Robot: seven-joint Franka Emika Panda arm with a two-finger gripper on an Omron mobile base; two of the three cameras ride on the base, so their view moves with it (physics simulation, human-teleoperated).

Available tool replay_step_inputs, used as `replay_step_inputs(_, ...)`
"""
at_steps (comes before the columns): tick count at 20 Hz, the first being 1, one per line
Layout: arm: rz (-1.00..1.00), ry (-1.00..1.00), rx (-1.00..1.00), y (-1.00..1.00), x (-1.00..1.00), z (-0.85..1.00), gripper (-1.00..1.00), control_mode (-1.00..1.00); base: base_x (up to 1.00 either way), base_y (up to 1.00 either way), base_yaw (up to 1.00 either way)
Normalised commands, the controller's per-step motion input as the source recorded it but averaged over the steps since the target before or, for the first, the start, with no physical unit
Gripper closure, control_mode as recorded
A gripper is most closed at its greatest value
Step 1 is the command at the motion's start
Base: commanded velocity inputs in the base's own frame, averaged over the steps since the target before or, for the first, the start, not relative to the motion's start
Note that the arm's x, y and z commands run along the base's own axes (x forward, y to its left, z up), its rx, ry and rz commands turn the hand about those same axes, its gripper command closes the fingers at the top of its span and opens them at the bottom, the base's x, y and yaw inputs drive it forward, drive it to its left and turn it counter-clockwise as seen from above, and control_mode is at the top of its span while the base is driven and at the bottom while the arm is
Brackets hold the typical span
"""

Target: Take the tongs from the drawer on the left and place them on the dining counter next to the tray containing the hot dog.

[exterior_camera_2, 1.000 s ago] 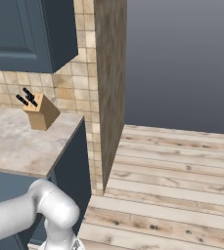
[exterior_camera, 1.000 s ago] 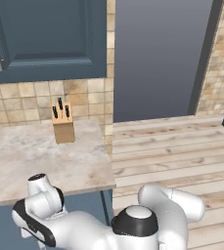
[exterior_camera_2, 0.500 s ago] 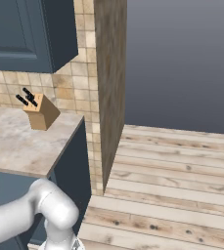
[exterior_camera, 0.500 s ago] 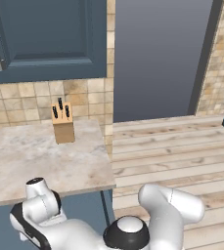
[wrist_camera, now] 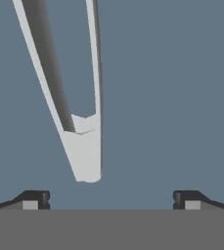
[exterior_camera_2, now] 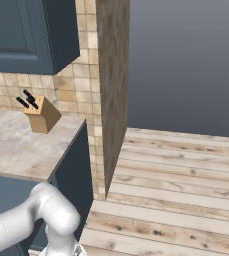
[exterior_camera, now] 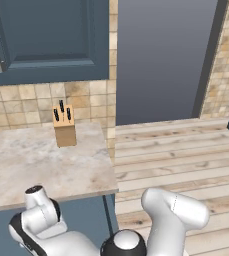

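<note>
Operator: Where were the tongs, and which step was in hand?

Technician: The tongs lay on the flat slate-blue drawer floor, joined end toward the end effector, which hovered above with jaws fully spread, holding nothing. Judged step: pre-grasp.

Operator: Next move?

Technician: Probably centre on the thin, smooth silvery V, descend, close. Beyond: veined marble tabletop carrying a wooden knife block.

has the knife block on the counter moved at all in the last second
No. The knife block sits at the same spot on the marble counter, just under the tiled wall, in both base views.
</note>
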Motion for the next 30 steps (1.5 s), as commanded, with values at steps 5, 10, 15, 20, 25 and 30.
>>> replay_step_inputs(5,-0.02,-0.03,0.00,0.15,0.08,-0.18,-1.00,-1.00,0.00,0.00,0.00)
replay_step_inputs(10,-0.01,0.00,0.00,0.03,0.22,-0.19,-1.00,-1.00,0.00,0.00,0.00)
replay_step_inputs(15,0.00,0.00,0.00,0.08,0.19,-0.19,-1.00,-1.00,0.00,0.00,0.00)
replay_step_inputs(20,-0.02,0.00,0.00,0.19,0.02,-0.15,-1.00,-1.00,0.00,0.00,0.00)
replay_step_inputs(25,-0.03,0.00,0.00,0.14,0.05,-0.17,-1.00,-1.00,0.00,0.00,0.00)
replay_step_inputs(30,0.00,0.00,0.00,0.01,0.07,-0.26,1.00,-1.00,0.00,0.00,0.00)
